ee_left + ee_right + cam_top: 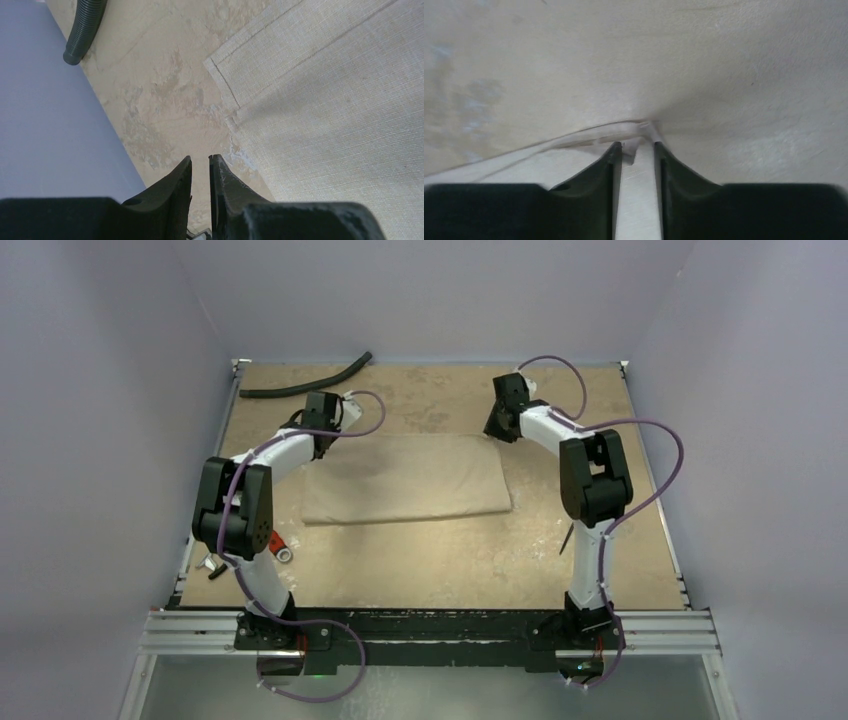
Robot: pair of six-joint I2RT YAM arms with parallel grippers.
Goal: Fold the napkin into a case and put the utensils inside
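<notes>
The beige napkin (405,480) lies flat in the middle of the table, folded in half into a wide rectangle. My left gripper (325,445) hovers just off its far-left corner. In the left wrist view the gripper (200,159) has its jaws a narrow gap apart with only bare table between them. The two-layered napkin corner (235,95) lies ahead to the right. My right gripper (497,430) is at the far-right corner. In the right wrist view the gripper (634,146) has its jaws part open around a puckered fold of the napkin (636,200). A slim dark thing (566,538) by the right arm may be a utensil.
A long black curved hose (305,385) lies at the far left of the table and also shows in the left wrist view (85,30). Small metallic bits (284,553) lie near the left arm's elbow. Grey-purple walls close in the table on three sides.
</notes>
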